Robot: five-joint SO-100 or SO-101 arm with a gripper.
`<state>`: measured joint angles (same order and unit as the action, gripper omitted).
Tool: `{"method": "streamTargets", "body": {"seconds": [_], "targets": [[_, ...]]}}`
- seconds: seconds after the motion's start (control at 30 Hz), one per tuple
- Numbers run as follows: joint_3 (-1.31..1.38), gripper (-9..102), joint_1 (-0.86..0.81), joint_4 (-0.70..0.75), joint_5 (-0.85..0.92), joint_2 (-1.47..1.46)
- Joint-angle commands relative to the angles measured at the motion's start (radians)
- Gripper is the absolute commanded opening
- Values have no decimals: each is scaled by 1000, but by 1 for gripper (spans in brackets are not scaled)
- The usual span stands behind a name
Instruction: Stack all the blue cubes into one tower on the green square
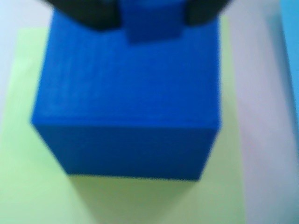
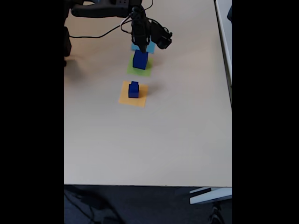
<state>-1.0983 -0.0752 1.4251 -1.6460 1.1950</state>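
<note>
Gripper (image 1: 152, 21) jaws clamped on small blue cube (image 1: 152, 23), large blue cube (image 1: 128, 107) directly beneath, on green square (image 1: 37, 186). Risk: off-centre release, small cube tips off far edge.

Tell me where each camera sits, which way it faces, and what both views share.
Wrist view: rides on the arm, looking down at the large cube on the green square; dark gripper parts at the top edge flank a small cube.
Fixed view: high above the table, looking down; the arm reaches in from the top.
Shared: large cube, green square.
</note>
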Motion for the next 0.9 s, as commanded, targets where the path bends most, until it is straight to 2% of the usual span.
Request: {"method": "streamTargets", "body": {"seconds": [0.0, 0.87], "targets": [[26, 1, 9, 15, -29, 49], [-69, 2, -35, -40, -17, 57]]}}
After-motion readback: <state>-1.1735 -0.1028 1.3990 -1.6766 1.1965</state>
